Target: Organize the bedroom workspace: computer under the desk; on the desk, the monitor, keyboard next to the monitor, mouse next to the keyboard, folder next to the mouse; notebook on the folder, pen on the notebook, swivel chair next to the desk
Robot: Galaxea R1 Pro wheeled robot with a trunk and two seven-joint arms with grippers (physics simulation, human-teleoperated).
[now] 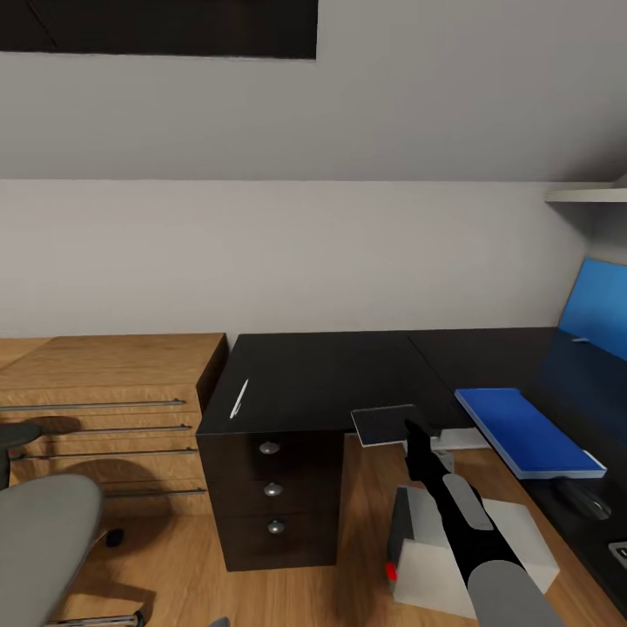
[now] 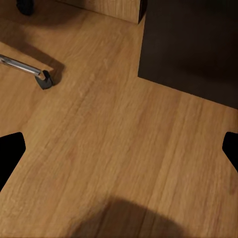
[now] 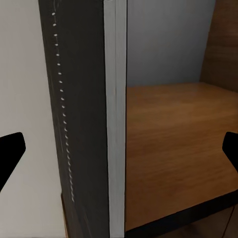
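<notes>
Head view: right arm reaches forward from lower right, its tool (image 1: 416, 433) at the near edge of the notebook (image 1: 386, 424), a thin dark slab held level in the air just off the front right corner of the black drawer cabinet (image 1: 277, 470). Whether the jaws are clamped on it can't be told from here. Pen (image 1: 239, 399) lies on the cabinet top near its left edge. Table (image 1: 557, 366) runs along the right, glossy black top, blue panel (image 1: 601, 309) at its back. Folder (image 1: 528, 430) lies flat on the table near its front edge; a small dark object just beside the folder's near end (too blurred to name). Computer (image 1: 435, 549) stands on the wood floor (image 1: 174, 566) under the arm, red light at its lower front. Chair (image 1: 39, 540) at lower left, grey seat and a bit of chrome base. Light-wood drawer unit (image 1: 104, 409) left of the cabinet.

Left wrist view: left tool (image 2: 119, 148) is spread wide with nothing between the tips, looking down at bare floor; a chrome chair leg with caster (image 2: 43, 79) and a cabinet corner (image 2: 188, 44) beyond.

Right wrist view: right tool (image 3: 119, 153) tips sit far apart at the frame sides; the notebook shows edge-on close up, dark cover and pale page edge (no contact with the tips visible), floor behind
</notes>
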